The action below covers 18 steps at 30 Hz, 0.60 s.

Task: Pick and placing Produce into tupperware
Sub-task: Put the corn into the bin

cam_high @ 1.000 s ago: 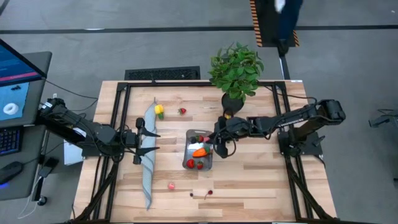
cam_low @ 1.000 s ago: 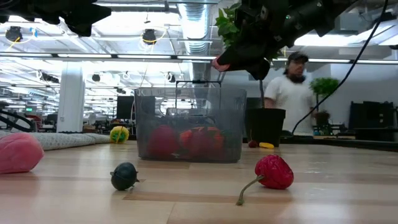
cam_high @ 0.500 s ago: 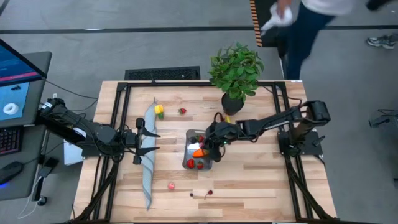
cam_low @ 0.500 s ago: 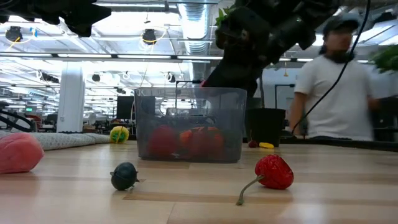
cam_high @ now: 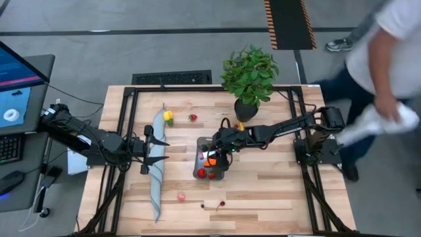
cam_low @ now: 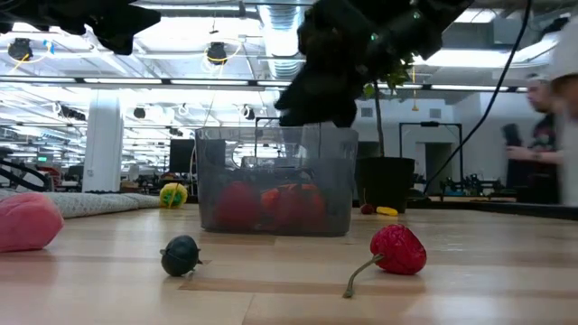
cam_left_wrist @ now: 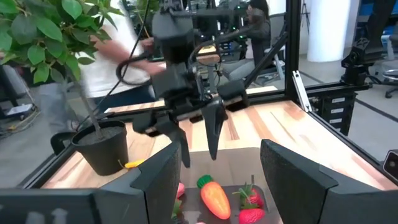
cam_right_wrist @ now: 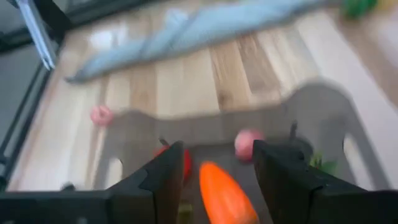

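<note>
2 arms are seen from above: the right gripper [cam_high: 212,146] is part open over the tupperware [cam_high: 199,172], where a carrot [cam_high: 210,162] and red berries [cam_high: 211,174] lie. The left gripper [cam_high: 160,150] is parted at the cloth [cam_high: 158,172]. Low down, a strawberry [cam_low: 396,250] lies outside the tupperware [cam_low: 275,183].

A big open office or robot lab is shown. A wooden table [cam_high: 263,191] is set on a grey floor [cam_high: 131,52], with a black metal frame [cam_high: 125,99] built round it. A computer screen [cam_high: 16,85] and cables are seen beside it. Behind the table, long rows of ceiling lights [cam_low: 63,81], pipes and what may be desks are seen. A person [cam_high: 388,72] is seen walking past.
</note>
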Each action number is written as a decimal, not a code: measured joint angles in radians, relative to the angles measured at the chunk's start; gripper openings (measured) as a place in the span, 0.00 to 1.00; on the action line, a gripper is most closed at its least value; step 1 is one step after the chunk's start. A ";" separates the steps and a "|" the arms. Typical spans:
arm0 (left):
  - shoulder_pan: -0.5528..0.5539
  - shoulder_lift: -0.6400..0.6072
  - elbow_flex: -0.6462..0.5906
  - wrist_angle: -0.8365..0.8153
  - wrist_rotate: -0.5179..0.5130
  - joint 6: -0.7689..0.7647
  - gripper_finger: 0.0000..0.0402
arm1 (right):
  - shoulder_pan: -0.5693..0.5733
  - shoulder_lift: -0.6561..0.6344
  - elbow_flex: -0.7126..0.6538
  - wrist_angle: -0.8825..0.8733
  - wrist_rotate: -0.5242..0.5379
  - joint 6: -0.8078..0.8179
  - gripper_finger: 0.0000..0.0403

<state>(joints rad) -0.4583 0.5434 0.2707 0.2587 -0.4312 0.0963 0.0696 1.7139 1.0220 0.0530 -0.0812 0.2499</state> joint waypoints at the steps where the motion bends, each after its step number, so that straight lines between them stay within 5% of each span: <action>1: 0.000 0.000 0.000 0.002 -0.004 -0.003 0.53 | 0.003 -0.009 0.000 0.007 0.000 -0.015 0.54; 18: 0.000 0.000 0.000 0.045 -0.343 -0.196 0.53 | 0.139 -0.204 -0.021 0.059 0.065 -0.146 0.51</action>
<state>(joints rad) -0.4583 0.5430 0.2707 0.3036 -0.7744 -0.0993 0.2082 1.5099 1.0006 0.1123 -0.0166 0.1036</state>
